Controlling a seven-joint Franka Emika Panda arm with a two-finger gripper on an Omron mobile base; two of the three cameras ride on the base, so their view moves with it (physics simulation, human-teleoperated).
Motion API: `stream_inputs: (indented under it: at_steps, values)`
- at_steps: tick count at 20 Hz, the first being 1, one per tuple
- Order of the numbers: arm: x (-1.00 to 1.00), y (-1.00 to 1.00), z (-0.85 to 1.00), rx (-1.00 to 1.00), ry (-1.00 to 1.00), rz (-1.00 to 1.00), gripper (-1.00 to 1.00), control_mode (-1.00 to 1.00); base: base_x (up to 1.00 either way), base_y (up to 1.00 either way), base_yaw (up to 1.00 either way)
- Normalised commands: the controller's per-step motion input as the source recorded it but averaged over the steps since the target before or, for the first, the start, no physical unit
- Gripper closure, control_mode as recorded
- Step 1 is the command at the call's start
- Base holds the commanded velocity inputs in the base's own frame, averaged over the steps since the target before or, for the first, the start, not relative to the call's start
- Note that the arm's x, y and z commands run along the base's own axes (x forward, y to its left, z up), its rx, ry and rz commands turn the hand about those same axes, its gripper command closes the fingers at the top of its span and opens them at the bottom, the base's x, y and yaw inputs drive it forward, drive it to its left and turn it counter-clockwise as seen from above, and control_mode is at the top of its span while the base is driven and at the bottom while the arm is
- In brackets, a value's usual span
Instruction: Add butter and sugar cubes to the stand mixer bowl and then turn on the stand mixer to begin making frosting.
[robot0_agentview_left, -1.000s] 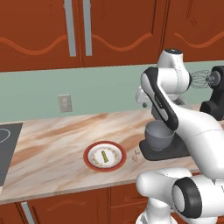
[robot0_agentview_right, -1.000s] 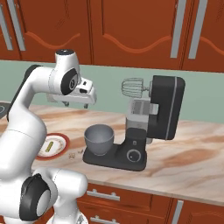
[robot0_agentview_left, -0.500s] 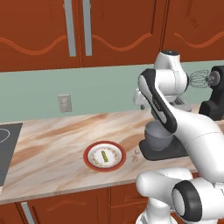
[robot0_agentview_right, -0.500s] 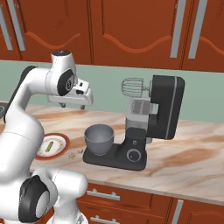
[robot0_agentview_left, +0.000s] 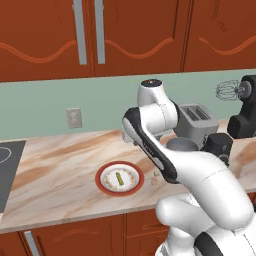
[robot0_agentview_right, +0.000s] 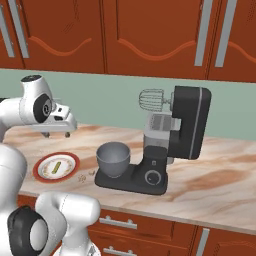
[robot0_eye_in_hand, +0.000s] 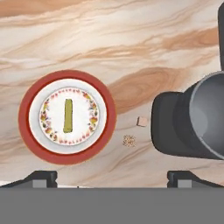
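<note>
A home kitchen. Red-brown wooden cabinets (robot0_agentview_right: 150, 35) hang above a marble counter (robot0_agentview_right: 220, 180). A stand mixer (robot0_agentview_right: 170, 140) and toaster (robot0_agentview_left: 196, 120) stand there.

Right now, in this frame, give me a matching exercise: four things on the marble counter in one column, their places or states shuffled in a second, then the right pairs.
Things:
1. pale-yellow butter stick
2. small tan sugar cube
3. round grey metal mixer bowl
4. two-finger gripper

Places or states:
A. on the black stand mixer's flat base
B. open, above the counter
C. on the red-rimmed white plate
D. on bare counter between plate and mixer base

Pairs: 1-C, 2-D, 3-A, 4-B
</note>
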Motion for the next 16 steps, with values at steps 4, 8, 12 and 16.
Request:
stream_inputs:
  at_steps: [4, 8, 12, 16]
  values:
    - [0.00, 0.75, -0.67, -0.09, 0.13, -0.06, -1.00, -1.00, 0.00, 0.00, 0.00]
    - [0.01, 0.27, -0.69, -0.01, 0.20, 0.00, -1.00, -1.00, 0.00, 0.00, 0.00]
    - [0.13, 0.15, -0.58, 0.00, 0.15, -0.02, -1.00, -1.00, 0.00, 0.00, 0.00]
    - [0.28, 0.08, -0.48, 0.00, 0.12, -0.07, -1.00, -1.00, 0.00, 0.00, 0.00]
